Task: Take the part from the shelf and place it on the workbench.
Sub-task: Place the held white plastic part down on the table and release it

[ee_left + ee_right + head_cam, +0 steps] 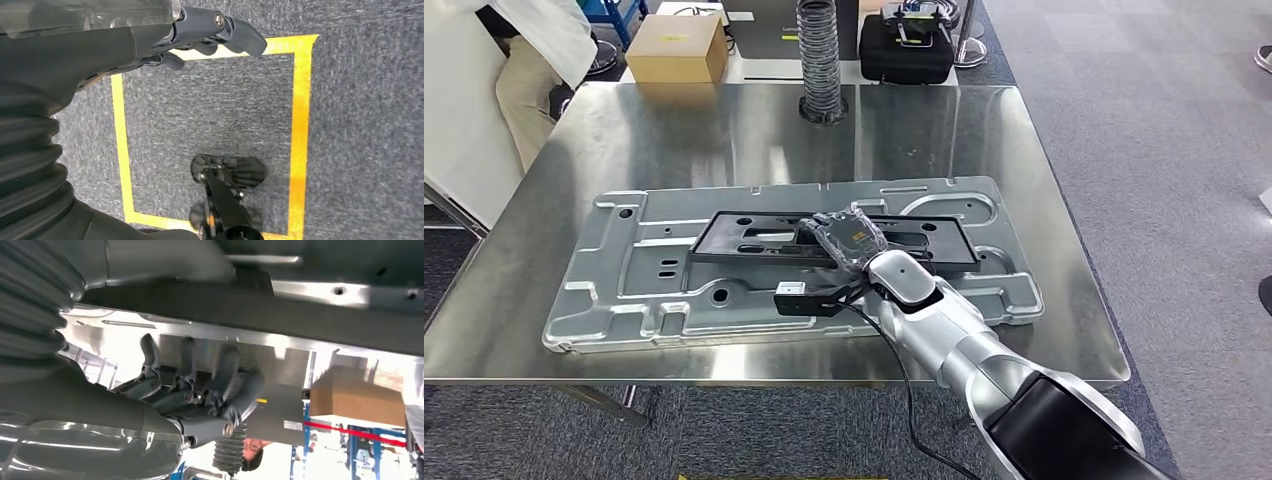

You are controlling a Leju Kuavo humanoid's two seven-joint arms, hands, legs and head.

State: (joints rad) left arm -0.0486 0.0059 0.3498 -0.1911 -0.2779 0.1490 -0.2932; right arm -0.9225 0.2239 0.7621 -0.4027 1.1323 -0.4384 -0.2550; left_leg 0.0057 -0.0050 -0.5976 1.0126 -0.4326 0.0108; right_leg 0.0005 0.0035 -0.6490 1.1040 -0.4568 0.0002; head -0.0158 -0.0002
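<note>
1. On my right wrist feed the right hand (200, 400) has its dark fingers (150, 357) spread apart and reaching toward the black rectangular frame part (300, 322). Whether the tips touch it I cannot tell, and its edge sits between the thumb and fingers, but I read the hand as open.
2. From the head camera the right hand (849, 238) lies palm-down over the black frame part (754, 240), about at the middle of its near long rail. The back of the hand covers the fingertips there.
3. The silver right arm (944, 330) comes in from the lower right, stretched forward over the near edge of the bench (1044, 200), with a black cable running along it.
4. The black frame part lies tilted, its near edge raised, on the large pressed silver metal panel (624, 290), which lies flat on the stainless steel bench.
5. My left wrist feed shows the left hand (200, 35) hanging over grey carpet (215, 105) marked with a yellow tape square (300, 125). Its fingers are gently curved, apart, and hold nothing.
6. At the far edge of the bench stands a ribbed grey hose (819, 55). Beyond it are a brown cardboard box (677, 48) and a black case (906, 45). A person in a white coat (484, 90) stands at the far left, cut off by the picture edge.
</note>
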